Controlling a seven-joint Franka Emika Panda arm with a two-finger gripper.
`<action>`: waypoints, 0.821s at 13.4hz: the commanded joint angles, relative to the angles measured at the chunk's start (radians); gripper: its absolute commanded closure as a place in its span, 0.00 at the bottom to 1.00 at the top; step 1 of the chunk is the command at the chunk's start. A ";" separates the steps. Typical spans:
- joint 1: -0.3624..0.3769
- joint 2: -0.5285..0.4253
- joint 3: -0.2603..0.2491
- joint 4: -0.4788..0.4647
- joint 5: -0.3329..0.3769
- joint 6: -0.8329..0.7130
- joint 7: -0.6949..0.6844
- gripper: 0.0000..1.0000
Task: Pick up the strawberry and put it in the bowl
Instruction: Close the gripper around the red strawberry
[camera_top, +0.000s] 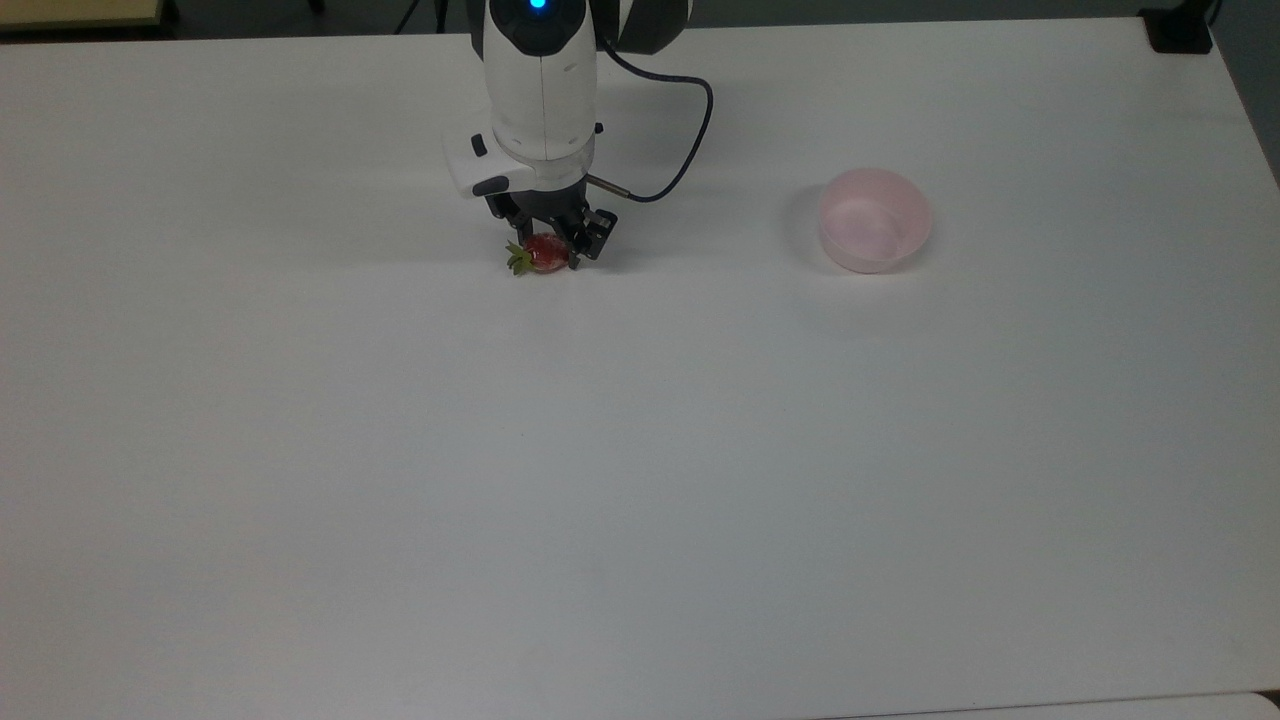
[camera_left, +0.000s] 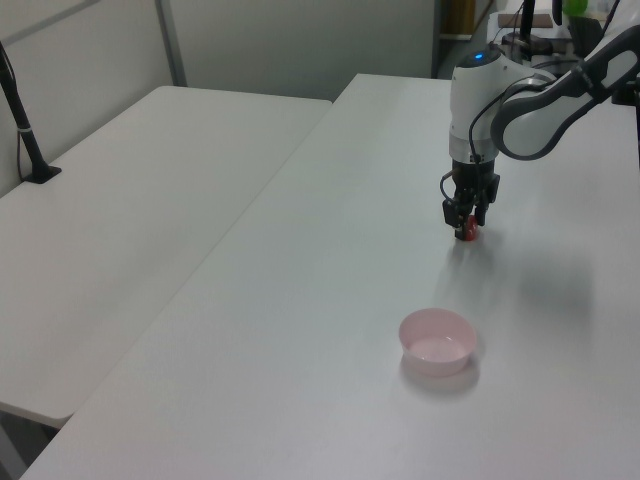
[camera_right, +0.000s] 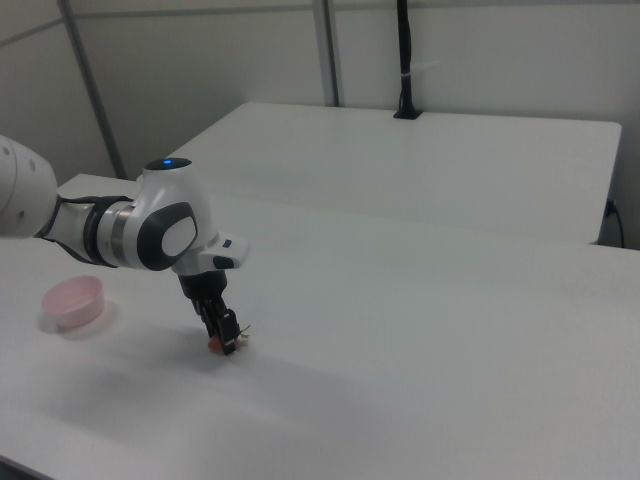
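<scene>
The tool (camera_left: 467, 222) hung over a broad white table (camera_top: 640, 480). Beyond it stood a second white table (camera_right: 420, 160), pale partition walls (camera_right: 200, 60) with grey posts behind, and a black clamped pole (camera_right: 405, 60).

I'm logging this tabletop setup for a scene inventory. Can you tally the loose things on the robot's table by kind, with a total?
Strawberry: 1, red with a green cap, lying on the table between the fingers of the gripper.
Bowl: 1, pale pink, standing apart toward the top view's right.
Total: 2
</scene>
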 joint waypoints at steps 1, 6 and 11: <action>0.014 -0.005 -0.014 -0.014 0.019 0.035 0.010 0.57; 0.013 -0.020 -0.014 -0.011 0.019 0.019 -0.009 0.76; 0.058 -0.099 -0.021 0.112 0.070 -0.212 -0.126 0.76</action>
